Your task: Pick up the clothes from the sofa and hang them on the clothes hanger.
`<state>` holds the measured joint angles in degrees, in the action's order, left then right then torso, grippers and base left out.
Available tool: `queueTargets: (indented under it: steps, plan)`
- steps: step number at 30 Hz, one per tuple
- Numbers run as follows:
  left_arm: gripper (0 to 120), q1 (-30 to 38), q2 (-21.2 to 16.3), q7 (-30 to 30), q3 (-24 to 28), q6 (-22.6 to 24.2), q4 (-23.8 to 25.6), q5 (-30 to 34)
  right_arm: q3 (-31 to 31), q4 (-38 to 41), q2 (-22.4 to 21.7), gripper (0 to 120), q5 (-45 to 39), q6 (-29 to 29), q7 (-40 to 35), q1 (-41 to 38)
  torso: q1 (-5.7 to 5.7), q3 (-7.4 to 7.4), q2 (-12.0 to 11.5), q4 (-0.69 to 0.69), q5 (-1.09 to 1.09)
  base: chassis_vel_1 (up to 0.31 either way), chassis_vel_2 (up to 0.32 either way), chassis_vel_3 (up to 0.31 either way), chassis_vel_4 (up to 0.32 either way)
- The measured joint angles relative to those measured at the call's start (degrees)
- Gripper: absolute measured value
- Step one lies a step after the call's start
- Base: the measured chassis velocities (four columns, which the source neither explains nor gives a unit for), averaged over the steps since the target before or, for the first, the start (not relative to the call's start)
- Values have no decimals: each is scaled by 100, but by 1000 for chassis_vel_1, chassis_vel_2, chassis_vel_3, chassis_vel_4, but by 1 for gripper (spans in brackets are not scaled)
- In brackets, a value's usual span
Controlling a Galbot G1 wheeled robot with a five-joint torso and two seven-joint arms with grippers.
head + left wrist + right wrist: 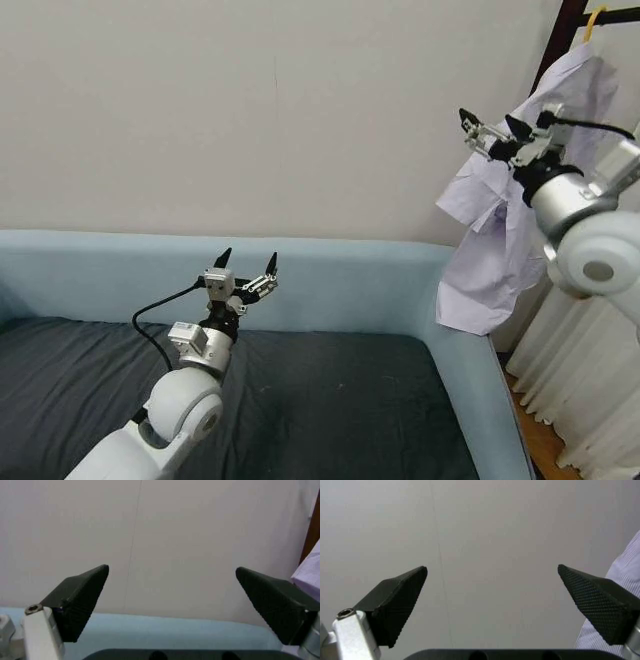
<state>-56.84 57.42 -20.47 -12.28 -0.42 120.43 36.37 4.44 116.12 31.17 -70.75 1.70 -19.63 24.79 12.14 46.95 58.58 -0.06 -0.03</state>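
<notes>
A pale lilac shirt (510,210) hangs on a yellow hanger (594,20) from a dark rack post (560,35) at the upper right. My right gripper (492,124) is raised beside the shirt, open, with nothing between its fingers; the striped cloth (625,603) shows at the edge of the right wrist view. My left gripper (249,258) is held up over the sofa seat (300,400), open and empty, pointing at the wall. Its fingers (80,600) frame the sofa's light blue backrest (175,633) in the left wrist view.
The light blue sofa (340,280) with a dark grey cushion fills the lower half of the head view. A bare pale wall (250,110) stands behind it. White curtains (580,370) hang at the right, above a strip of wooden floor (540,440).
</notes>
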Motion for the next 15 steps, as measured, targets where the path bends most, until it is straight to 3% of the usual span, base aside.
queueTargets:
  steps: [3, 5, 7, 8, 10, 12, 15]
  plan:
    - [100, -342, 167, 61, -275, 79, 184, 25, 263, 99, 148, 100, 520, 119, 305, 684, 0, 0, 0, 0, -2, 0, 0, 0, 0]
    - [100, -946, 421, 135, -662, 114, 472, -59, 418, 131, 479, 100, 1061, 169, 560, 1243, 0, 0, 0, -5, -2, 0, 0, 0, 0]
    - [100, -1511, 702, 211, -1019, 120, 758, -240, 472, 93, 862, 100, 1523, 173, 796, 1635, 0, 0, 0, 4, -1, 0, 0, 0, 0]
    - [100, -1511, 702, 211, -1019, 120, 758, -240, 472, 93, 862, 100, 1523, 173, 796, 1635, 0, 0, 0, 4, -1, 0, 0, 0, 0]
    - [100, -2027, 1058, 296, -1295, 41, 1014, -612, 672, 85, 1299, 100, 2240, 118, 873, 2189, 0, 0, 0, 8, -4, 0, 0, 0, 0]
    - [100, -2189, 1197, 309, -1354, -45, 1070, -797, 836, 118, 1513, 100, 2698, -64, 754, 2511, 0, 0, 0, 6, -2, 0, 0, 0, 0]
    - [100, -2607, 1515, 410, -1437, -454, 1098, -1399, 1717, 452, 2118, 100, 3920, -992, 82, 3619, 0, 0, 0, -5, -2, 0, 0, 0, 0]
